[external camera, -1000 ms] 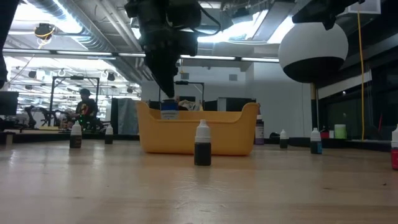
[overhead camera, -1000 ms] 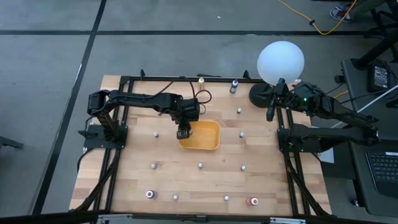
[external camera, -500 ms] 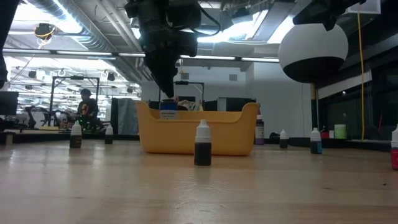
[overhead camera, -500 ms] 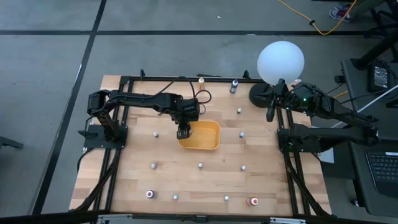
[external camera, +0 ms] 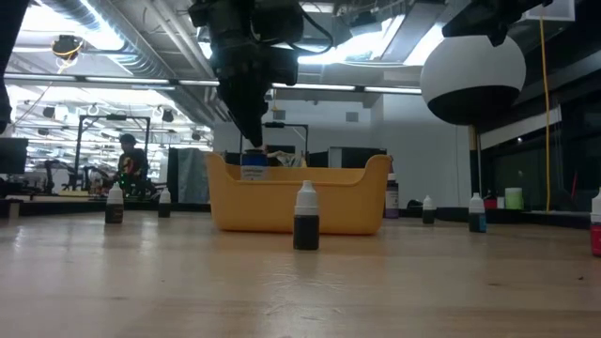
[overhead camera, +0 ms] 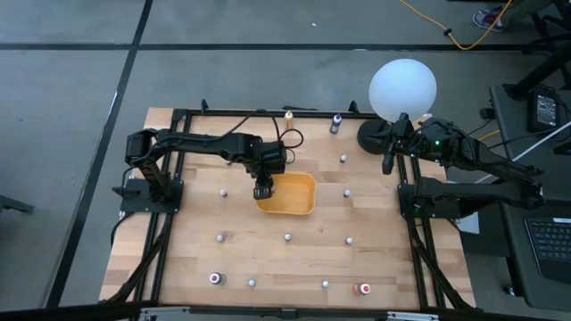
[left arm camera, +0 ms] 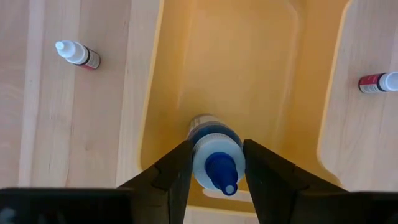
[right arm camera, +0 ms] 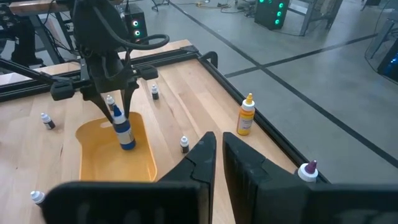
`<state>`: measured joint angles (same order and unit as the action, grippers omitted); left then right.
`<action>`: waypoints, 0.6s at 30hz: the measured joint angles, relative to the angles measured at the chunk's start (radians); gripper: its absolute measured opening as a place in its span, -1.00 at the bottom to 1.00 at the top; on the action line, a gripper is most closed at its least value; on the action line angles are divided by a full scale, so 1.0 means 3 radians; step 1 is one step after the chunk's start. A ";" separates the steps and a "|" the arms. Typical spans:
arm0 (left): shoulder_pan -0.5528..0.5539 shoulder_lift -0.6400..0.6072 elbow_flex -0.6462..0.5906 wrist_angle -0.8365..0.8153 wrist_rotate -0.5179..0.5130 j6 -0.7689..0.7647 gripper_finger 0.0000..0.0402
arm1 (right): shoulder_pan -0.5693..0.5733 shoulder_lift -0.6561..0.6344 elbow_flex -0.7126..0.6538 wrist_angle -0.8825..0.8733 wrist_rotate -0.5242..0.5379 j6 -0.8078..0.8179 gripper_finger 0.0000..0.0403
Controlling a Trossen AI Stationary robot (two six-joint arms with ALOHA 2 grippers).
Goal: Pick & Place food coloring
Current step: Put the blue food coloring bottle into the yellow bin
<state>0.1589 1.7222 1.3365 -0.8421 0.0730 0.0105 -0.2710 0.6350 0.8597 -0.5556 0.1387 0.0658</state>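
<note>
An orange-yellow tray (overhead camera: 299, 207) sits mid-table. My left gripper (overhead camera: 262, 191) hangs over its left end, pointing steeply down, shut on a food coloring bottle (left arm camera: 216, 158) with a blue label and blue cap. In the low view the bottle's label (external camera: 254, 167) peeks above the tray's rim (external camera: 300, 178). Several more small bottles stand upright on the wood around the tray, such as a dark one (external camera: 306, 218) and a whitish one (overhead camera: 222, 192). My right gripper (right arm camera: 219, 138) waits shut, raised at the far right beside the lamp. My left gripper pinches the blue bottle just below its cap, at the shoulder (left arm camera: 200, 155), between its two fingers. The fingers (right arm camera: 106, 93) come from above, slanting slightly. The bottle leans with the fingers, its lower end (right arm camera: 127, 144) down inside the tray; whether it rests on the floor I cannot tell.
A big white globe lamp (overhead camera: 403, 87) stands at the far right corner. An orange bottle (overhead camera: 288, 115) and a dark one (overhead camera: 336, 123) stand at the far edge, a red-labelled one (overhead camera: 363, 289) near the front. Black frame rails (overhead camera: 165, 223) line the table's sides.
</note>
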 joint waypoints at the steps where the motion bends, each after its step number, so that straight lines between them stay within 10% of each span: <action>1: 0.0000 0.0000 0.0000 0.0000 0.0012 -0.0001 -0.31 | 0.0000 0.0000 0.0000 0.0000 -0.0001 0.0000 -0.83; 18: 0.0000 -0.0028 0.0491 -0.0394 -0.0255 0.0029 -0.12 | 0.0000 0.0000 0.0000 -0.0030 0.0000 0.0000 -0.83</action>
<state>0.1589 1.7138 1.4839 -0.9604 -0.0034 0.0193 -0.2710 0.6350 0.8597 -0.5645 0.1387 0.0658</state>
